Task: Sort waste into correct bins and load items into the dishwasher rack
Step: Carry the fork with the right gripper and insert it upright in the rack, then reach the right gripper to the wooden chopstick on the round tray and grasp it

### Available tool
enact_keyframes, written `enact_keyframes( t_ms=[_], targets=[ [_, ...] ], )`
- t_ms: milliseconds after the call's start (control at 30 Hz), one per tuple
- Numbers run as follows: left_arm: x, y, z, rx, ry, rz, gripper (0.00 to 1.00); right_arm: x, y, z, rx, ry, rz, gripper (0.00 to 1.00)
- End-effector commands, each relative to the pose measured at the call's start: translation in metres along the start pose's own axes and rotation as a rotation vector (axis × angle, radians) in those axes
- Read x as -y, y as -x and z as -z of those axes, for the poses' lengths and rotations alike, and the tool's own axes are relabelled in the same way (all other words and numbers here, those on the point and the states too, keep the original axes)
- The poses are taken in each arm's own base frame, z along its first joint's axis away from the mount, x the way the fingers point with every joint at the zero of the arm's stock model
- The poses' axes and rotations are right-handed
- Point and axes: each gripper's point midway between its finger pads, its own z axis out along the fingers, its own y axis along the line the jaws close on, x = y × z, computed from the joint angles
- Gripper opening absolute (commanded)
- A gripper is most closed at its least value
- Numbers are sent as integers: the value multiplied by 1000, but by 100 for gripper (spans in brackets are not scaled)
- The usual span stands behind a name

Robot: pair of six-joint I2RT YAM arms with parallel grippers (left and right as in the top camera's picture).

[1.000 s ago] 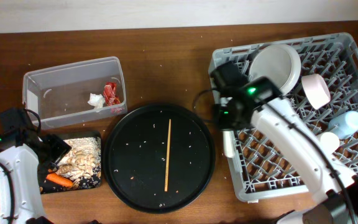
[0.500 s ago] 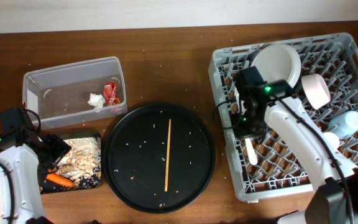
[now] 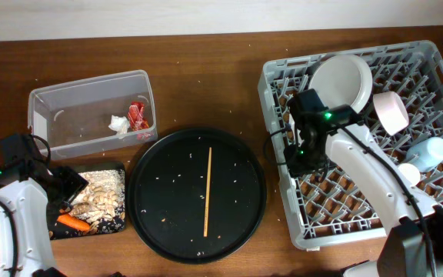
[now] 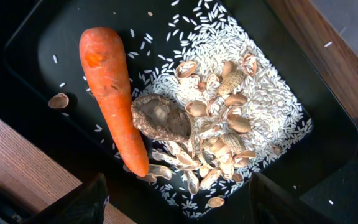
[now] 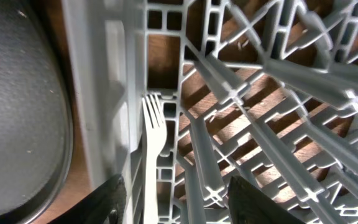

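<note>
My right gripper (image 3: 299, 158) (image 5: 185, 205) is open over the left side of the grey dishwasher rack (image 3: 437, 58). The white plastic fork (image 5: 153, 149) lies on the rack floor by the left wall, between my spread fingers. The rack also holds a pale plate (image 3: 343, 81), a cream cup (image 3: 391, 111) and a light blue cup (image 3: 430, 150). The wooden chopstick (image 3: 208, 191) lies on the round black tray (image 3: 160, 161). My left gripper (image 3: 65, 191) (image 4: 176, 208) is open over the flat black tray (image 4: 36, 43), which holds the carrot (image 4: 110, 93), brown lump (image 4: 161, 118) and rice scraps (image 4: 253, 93).
The clear tub (image 3: 75, 92) at the back left holds the red wrapper (image 3: 137, 114) and the white tissue wad (image 3: 118, 123). Peanut shells lie among the rice. Upright pegs crowd the rack floor around my right gripper (image 5: 278, 124).
My right gripper carried the fork from the rack's left edge into the rack and let it go. The fork now lies by the left wall. The left arm has not moved.
</note>
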Motion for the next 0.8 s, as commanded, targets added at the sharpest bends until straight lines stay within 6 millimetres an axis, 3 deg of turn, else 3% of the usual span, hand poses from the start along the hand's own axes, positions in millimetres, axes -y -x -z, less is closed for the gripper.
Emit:
enact_keyframes(
  t_ms=[0,100,233,567,667,767],
  targets=[
    [2,5,7,25,-10,-7,73,-4,30,60,157,41,-77,59],
    [2,5,7,25,-10,-7,73,-37,42,96,237,178,-31,59],
    [2,5,7,25,-11,-7,73,-80,37,96,222,238,-38,61],
    [2,5,7,24,-11,-8,73,-204,9,4,57,234,64,61],
    [2,5,7,24,-11,-8,73,-220,5,-35,20,162,-43,61],
    [2,5,7,24,-11,-8,73,-234,2,-71,2,113,-32,61]
  ],
)
